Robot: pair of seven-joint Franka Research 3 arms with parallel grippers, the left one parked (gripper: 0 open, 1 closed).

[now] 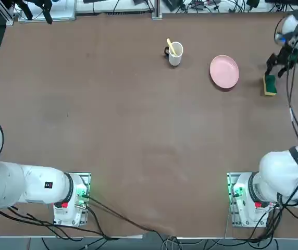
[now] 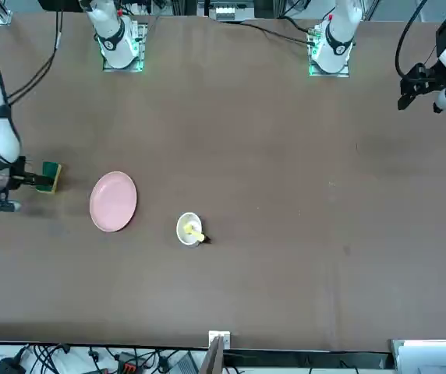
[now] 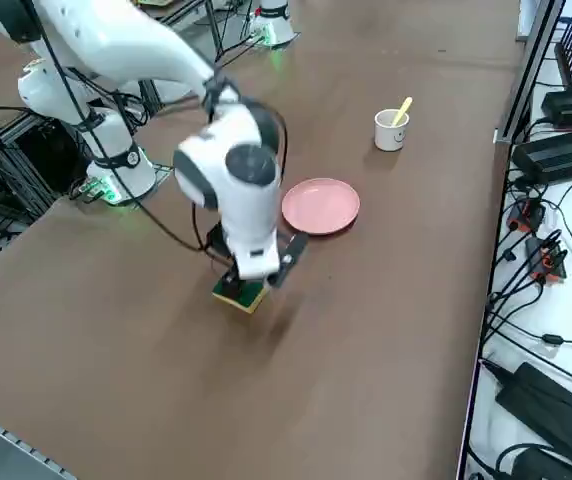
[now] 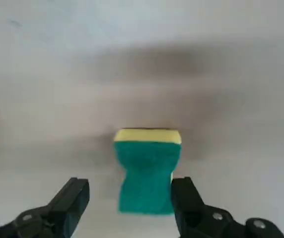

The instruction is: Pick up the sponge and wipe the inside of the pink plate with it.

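Note:
The sponge [image 1: 270, 84], green on top with a yellow layer under it, lies flat on the brown table at the right. My right gripper [image 4: 129, 198] hangs open just over it, one finger [image 4: 75, 198] well clear of one side and the other finger [image 4: 184, 198] close against the opposite side. The side view shows the wrist right above the sponge [image 3: 241, 294], hiding part of it. The pink plate [image 1: 224, 71] rests bare on the table to the left of the sponge, a short gap away.
A white mug [image 1: 174, 53] with a yellow utensil stands left of the plate. The table's right edge lies well past the sponge. Cables and black equipment [image 3: 556, 120] lie beyond the table's far edge.

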